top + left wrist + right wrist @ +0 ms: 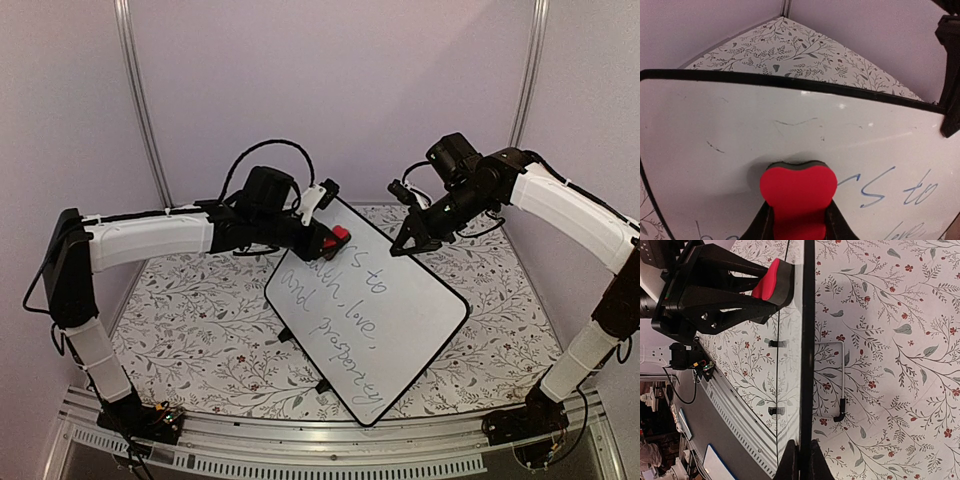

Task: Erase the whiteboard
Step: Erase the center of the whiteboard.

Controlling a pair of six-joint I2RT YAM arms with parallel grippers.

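Whiteboard [385,320] sits mid-table, turned on a diagonal, one corner toward the arm bases and the opposite one toward the back wall. It is a white face with a thin black rim and rounded corners, and two small black feet [285,335] show along its near-left edge. We read thin cursive handwriting [345,300] running down the face: "…s to", "love", "and prosperity". In the left wrist view the top stretch of the board [740,130] is nearly blank, with only a few faint strokes, and "rs to" in blue sits lower right. The table [200,310] carries a floral cloth, with pale walls and metal posts behind. The right wrist view shows the rim [807,340] edge-on, and a bent wire bracket [840,380] lies just beside it over the cloth. We cannot tell whether the bracket props the board. Nothing but the eraser lies on the written part. The left tool [330,243] is closed narrow on a red eraser [336,240], whose grey pad is pressed against the board's upper corner [797,192]. From the right wrist the eraser [767,280] meets the face just beside the rim. The right tool [408,245] is pinched shut on the board's far edge, fingers [790,465] either side of the rim.
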